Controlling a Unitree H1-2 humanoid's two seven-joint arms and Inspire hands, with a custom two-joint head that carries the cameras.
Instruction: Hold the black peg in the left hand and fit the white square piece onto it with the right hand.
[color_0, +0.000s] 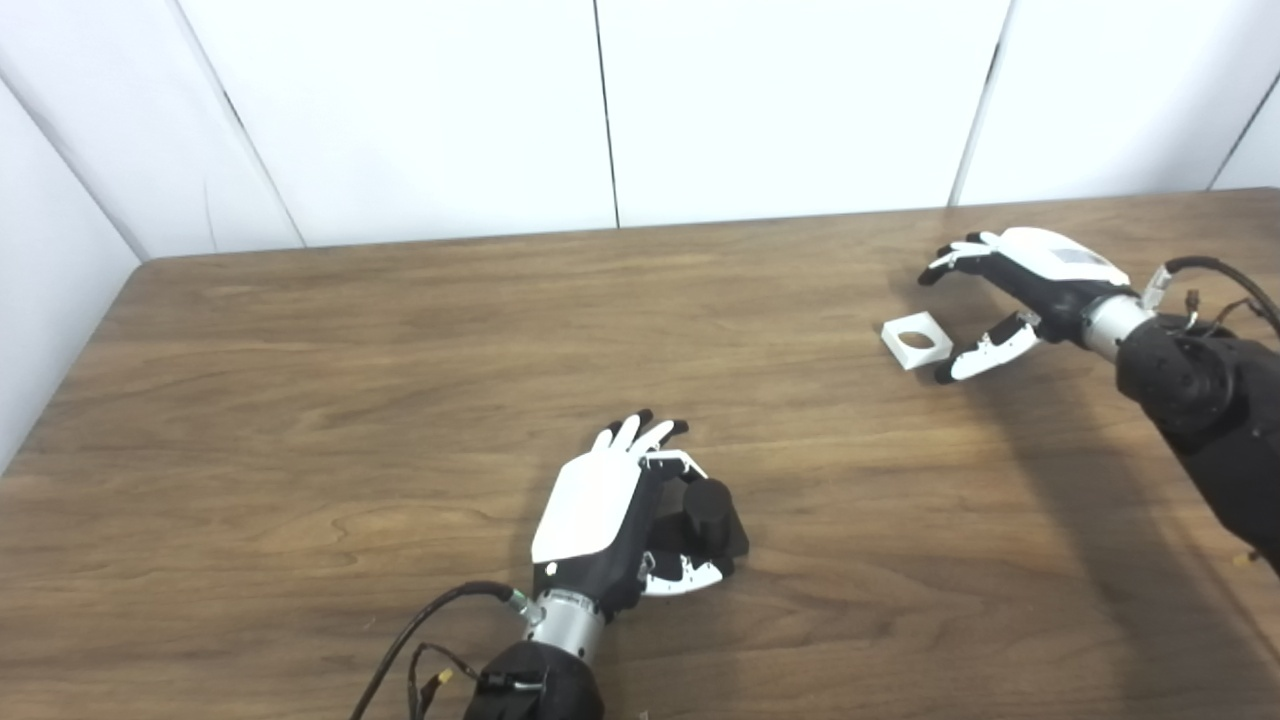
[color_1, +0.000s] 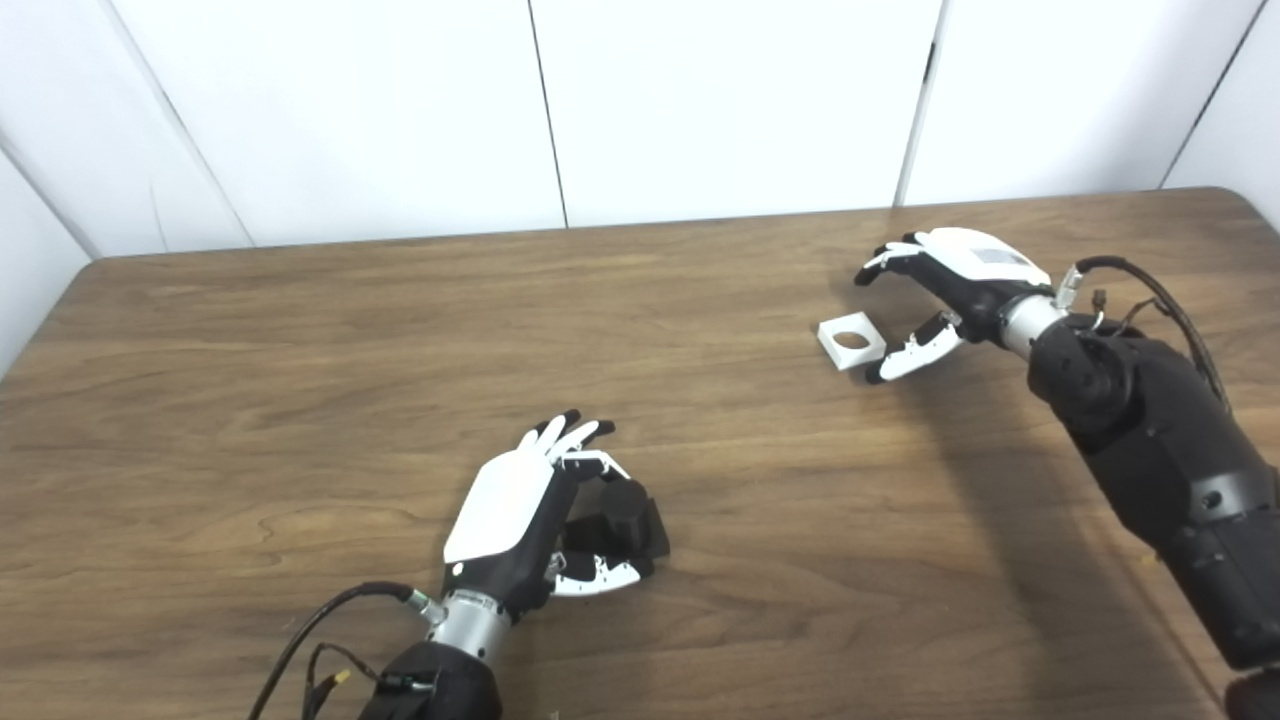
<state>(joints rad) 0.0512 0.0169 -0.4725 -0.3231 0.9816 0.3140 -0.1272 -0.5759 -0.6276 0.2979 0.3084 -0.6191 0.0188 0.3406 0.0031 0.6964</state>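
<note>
Cupping the black cylindrical peg on its square base (color_0: 708, 515), left hand (color_0: 600, 510) has fingers and thumb round it but not clamped, peg upright for mating. Right hand (color_0: 1010, 290) spread, empty, flanking the white square holed piece (color_0: 916, 340) on the wooden table (color_0: 300, 400), ready to pinch.

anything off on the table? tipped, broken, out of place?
Nothing stands out. The black peg stands upright on its base between the fingers and thumb of the left robot hand. The white square piece lies flat, intact, in front of the open right robot hand.

Two head cameras, side by side, looking down; both share whole table (color_0: 300, 400).
</note>
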